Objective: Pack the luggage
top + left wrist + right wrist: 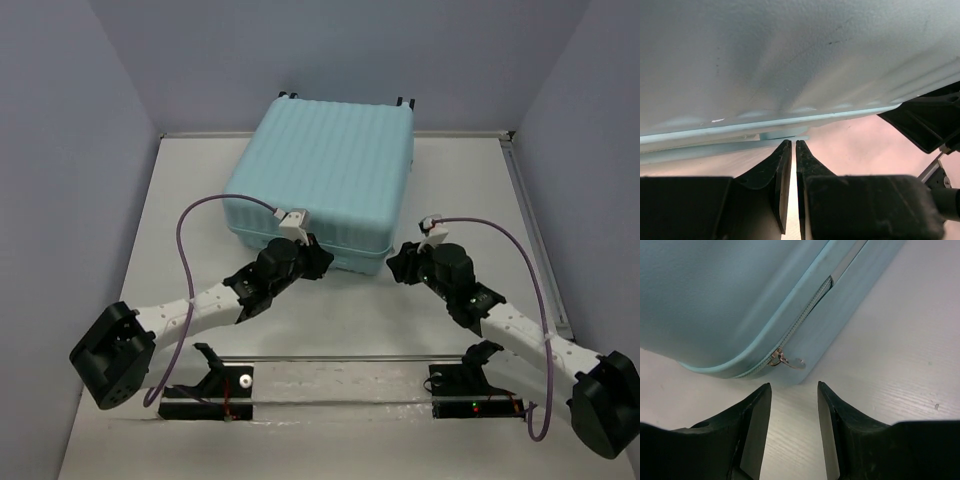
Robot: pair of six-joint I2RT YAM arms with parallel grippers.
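The luggage [325,175], a pale aqua ribbed hard-shell case, lies flat and closed at the back middle of the table. My left gripper [318,258] is at its front edge. In the left wrist view its jaws [793,143] leave only a thin slit, with the tips against a pale blue tab [785,134] at the luggage seam [765,125]; whether the tab is pinched is unclear. My right gripper [394,262] is by the front right corner. It stands open [794,386], and a metal zipper pull [787,361] hangs free on the luggage [730,295] just ahead of the fingertips.
A clear bar [340,360] spans the near table between two black mounts [212,385] [470,385]. Grey-blue walls close in the left, back and right. A metal rail [535,230] runs along the right table edge. The right gripper's black body [930,120] shows in the left wrist view.
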